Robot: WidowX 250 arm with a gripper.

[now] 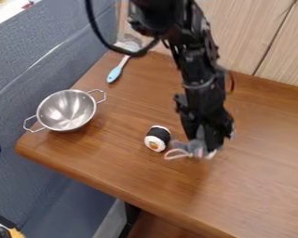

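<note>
The black gripper hangs low over the wooden table, right of its middle. At its lower end is a small grey soft-looking thing with a pale pink loop on its left side; the gripper covers part of it, and whether it is held is unclear. Just to the left lies a toy sushi roll, black around the side, with a white end and an orange centre facing the front. A small gap parts the roll from the gripper.
A two-handled metal colander or bowl sits at the table's left edge. Behind it lies a utensil with a light blue handle, partly crossed by the arm's cable. A wood panel borders the back; a blue-grey couch stands along the left.
</note>
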